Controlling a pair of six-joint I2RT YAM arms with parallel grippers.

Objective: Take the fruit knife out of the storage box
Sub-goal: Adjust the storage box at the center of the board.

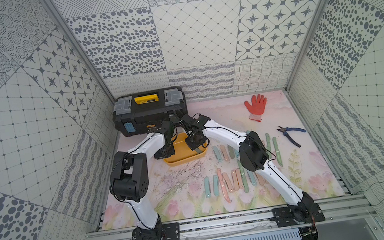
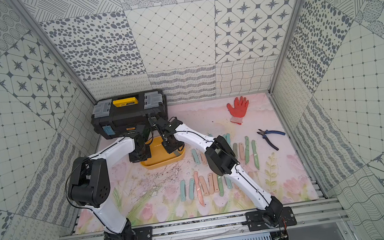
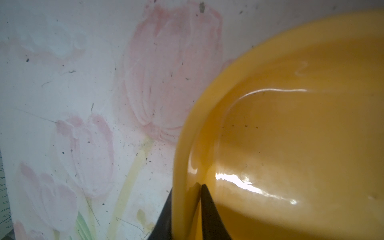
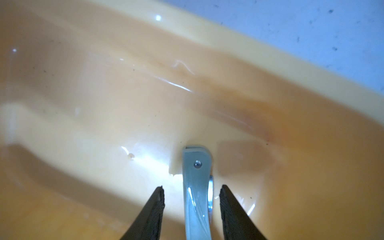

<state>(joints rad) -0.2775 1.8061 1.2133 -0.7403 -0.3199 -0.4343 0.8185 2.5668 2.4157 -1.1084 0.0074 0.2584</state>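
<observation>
The storage box (image 1: 183, 159) (image 2: 161, 162) is a shallow yellow tub in front of the toolbox. My left gripper (image 3: 187, 188) (image 1: 163, 152) is shut on its rim (image 3: 182, 145), one finger outside the wall and one inside. A fruit knife (image 4: 196, 187) with a pale green folding handle lies inside the box, and a grey-green strip of it shows in a top view (image 1: 199, 151). My right gripper (image 4: 191, 186) (image 1: 196, 143) reaches down into the box and is open. Its fingers stand on either side of the knife handle with a gap on each side.
A black toolbox (image 1: 149, 111) with a yellow handle stands just behind the box. A red glove (image 1: 256, 106) and blue-handled pliers (image 1: 291, 134) lie at the right. Several folded knives (image 1: 232, 181) lie in rows on the flowered mat, right of and in front of the box.
</observation>
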